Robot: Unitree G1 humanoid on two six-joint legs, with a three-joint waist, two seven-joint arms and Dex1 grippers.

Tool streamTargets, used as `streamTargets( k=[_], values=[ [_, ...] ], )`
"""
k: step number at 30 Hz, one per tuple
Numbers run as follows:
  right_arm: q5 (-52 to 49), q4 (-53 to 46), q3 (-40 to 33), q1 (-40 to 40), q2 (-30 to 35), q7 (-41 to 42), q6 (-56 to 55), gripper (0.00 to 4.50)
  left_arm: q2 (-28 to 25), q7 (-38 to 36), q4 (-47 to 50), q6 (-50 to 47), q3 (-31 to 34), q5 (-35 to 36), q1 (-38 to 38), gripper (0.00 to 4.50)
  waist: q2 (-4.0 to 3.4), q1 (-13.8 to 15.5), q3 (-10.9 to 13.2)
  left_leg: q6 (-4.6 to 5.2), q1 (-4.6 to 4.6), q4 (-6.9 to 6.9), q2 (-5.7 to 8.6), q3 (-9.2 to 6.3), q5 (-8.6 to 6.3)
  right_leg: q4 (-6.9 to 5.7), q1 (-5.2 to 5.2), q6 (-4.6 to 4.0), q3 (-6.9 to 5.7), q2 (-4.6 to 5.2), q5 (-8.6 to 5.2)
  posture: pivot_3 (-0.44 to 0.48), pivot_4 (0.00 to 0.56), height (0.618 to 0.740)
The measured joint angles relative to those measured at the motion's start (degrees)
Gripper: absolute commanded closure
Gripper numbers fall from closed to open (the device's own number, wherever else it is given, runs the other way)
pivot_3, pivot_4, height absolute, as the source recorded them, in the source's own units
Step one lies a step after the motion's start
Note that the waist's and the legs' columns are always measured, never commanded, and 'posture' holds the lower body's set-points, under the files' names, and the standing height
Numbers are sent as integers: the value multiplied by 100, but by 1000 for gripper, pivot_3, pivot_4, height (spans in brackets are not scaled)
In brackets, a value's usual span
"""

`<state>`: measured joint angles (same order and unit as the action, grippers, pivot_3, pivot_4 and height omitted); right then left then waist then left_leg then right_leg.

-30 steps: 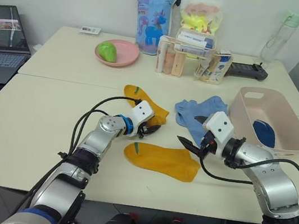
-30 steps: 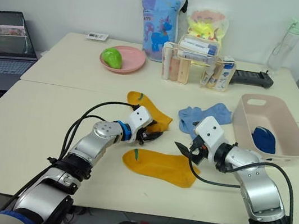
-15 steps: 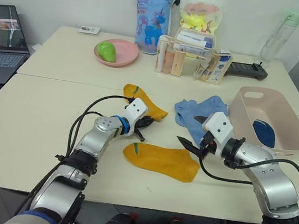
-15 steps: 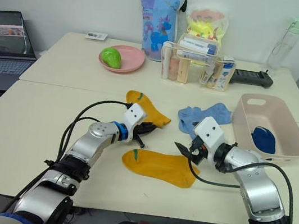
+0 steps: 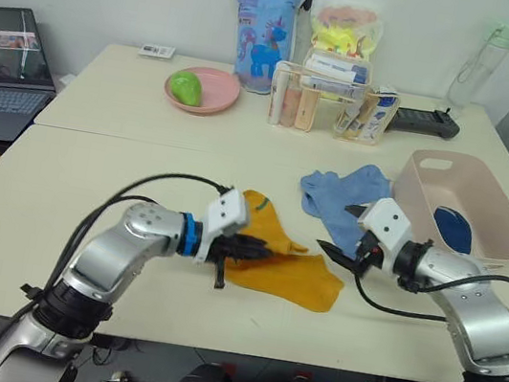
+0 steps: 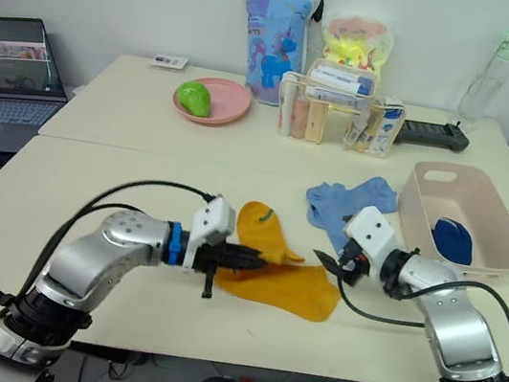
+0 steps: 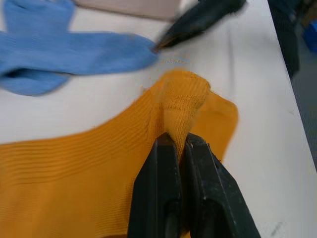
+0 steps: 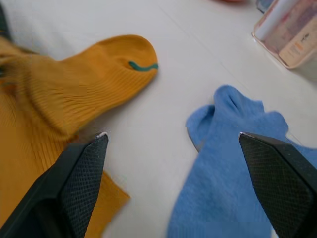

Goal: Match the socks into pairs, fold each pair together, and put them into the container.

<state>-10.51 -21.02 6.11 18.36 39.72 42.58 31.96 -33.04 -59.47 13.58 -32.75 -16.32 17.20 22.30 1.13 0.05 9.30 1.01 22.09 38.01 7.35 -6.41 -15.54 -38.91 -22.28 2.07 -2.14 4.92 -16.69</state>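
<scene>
Left eye view: the left gripper (image 5: 257, 249) sits low in the middle of the frame, fingers pressed tight on a fold of one yellow sock (image 5: 263, 226). That sock lies partly over the other yellow sock (image 5: 303, 281), which is flat on the table (image 5: 30, 204). The right gripper (image 5: 347, 234) is just right of middle w/ its two fingers spread apart, holding nothing, its lower tip right next to the flat sock's end. The light blue socks (image 5: 341, 193) lie in a heap just above it. The container (image 5: 508, 241) is at the right edge w/ navy socks (image 5: 449, 228) inside. Upper left of middle: a pink plate (image 5: 214, 93) w/ a green thing on it.

Left wrist view: black fingers (image 7: 166, 191) pinch a bump of yellow knit (the sock puckers up between them). Blue sock cloth is at the upper left.

Right wrist view: both fingertips (image 8: 81, 171) stand wide apart at the bottom corners. Yellow sock on the left, blue sock at the lower right.
</scene>
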Motion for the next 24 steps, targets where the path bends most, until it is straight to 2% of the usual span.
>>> streamTargets(
  k=[4, 7, 11, 14, 18, 24],
  values=[
    [25, 17, -48, -186, 223, 159, -144, 0, 143, 19, 16, 110, -162, -53, -14, 2743, 0, 7, 0, 0, 0, -2, -1, -1, 0, 0, 0, -1, -1, 0, -1, 0, 150, 740],
    [-5, -5, -55, -355, 234, 244, -141, 0, 98, -45, 41, 37, -145, 50, 1, 1697, 0, 2, 0, 0, 0, -2, -2, -1, 0, 0, 0, -1, -1, 0, -1, 0, 150, 740],
    [-296, -236, -50, -536, 131, 367, -95, 0, 203, 68, -573, 199, 392, 187, 461, 435, 1, 16, 1, 0, 0, 0, -2, -3, 0, -1, 0, -1, -3, -1, -1, 0, 150, 740],
    [-428, -363, 48, -545, -3, 453, -96, 0, 414, 409, -1402, 644, 823, 98, 943, 435, 1, 18, 1, 0, -1, 0, -1, -3, 0, 2, 3, 0, -4, 0, -1, 0, 150, 740],
    [-407, -333, 481, -523, -204, 504, -118, 0, 695, 1226, -3085, 1622, 859, -616, 1492, 435, 3, 26, 1, -1, 1, 1, -1, 3, 0, 3, -2, 0, -2, 0, 0, 0, 150, 740],
    [-354, -309, 904, -526, -232, 659, -169, 0, 880, 1562, -4780, 2610, 652, -1414, 1897, 435, 4, 40, 2, -1, 4, 4, 0, 0, 0, 2, -1, 1, -5, 0, 0, 0, 150, 740]
  ],
)
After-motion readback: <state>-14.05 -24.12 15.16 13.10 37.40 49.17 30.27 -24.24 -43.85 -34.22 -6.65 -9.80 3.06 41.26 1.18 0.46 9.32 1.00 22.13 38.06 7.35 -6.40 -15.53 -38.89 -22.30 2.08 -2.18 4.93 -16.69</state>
